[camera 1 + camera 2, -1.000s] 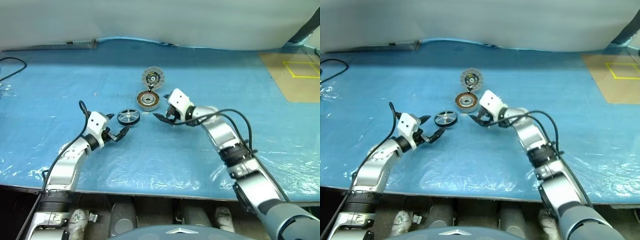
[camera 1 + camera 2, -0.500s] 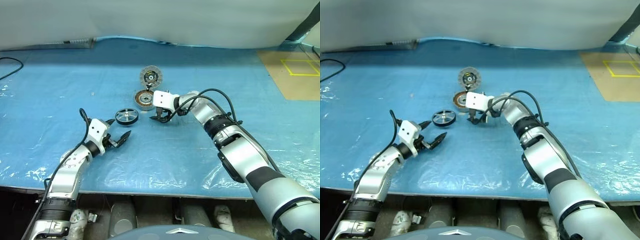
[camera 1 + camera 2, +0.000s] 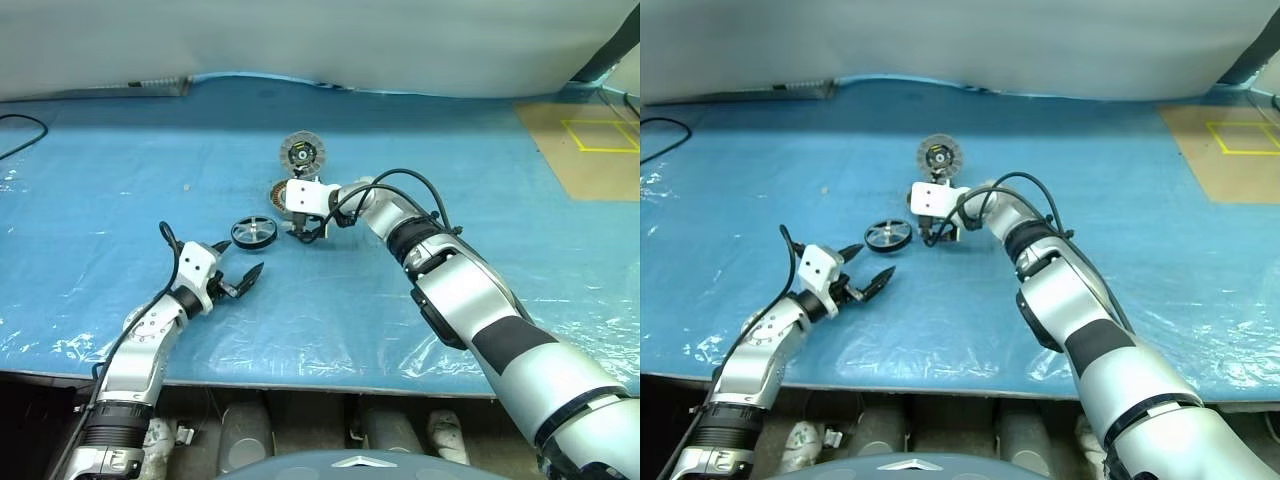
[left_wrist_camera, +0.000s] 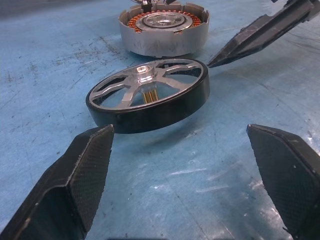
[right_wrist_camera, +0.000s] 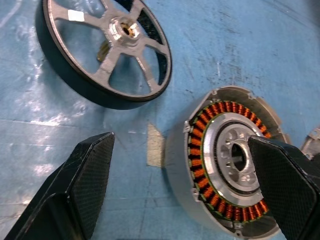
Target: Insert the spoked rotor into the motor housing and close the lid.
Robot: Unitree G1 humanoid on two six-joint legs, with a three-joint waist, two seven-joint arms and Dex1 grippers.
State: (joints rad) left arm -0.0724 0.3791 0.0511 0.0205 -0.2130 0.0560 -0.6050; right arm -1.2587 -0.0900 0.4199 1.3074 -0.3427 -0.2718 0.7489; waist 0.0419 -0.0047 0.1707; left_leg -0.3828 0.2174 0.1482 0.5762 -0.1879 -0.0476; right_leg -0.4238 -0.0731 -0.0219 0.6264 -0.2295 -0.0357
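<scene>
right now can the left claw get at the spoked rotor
Probably yes: the left claw is open and aimed at the spoked rotor, with bare mat between them; the right claw sits off to the side by the motor housing.

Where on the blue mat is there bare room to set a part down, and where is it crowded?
Free: the blue mat left of the spoked rotor, and the stretch right of the right gripper toward the tan patch. Crowded: rotor, motor housing and lid cluster mid-mat, left gripper nearby.

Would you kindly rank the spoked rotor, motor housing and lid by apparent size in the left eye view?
1. Lid and spoked rotor: alike, so unranked; the lid lies farther off.
2. Motor housing: unsure, since the right gripper hides most of it.
</scene>
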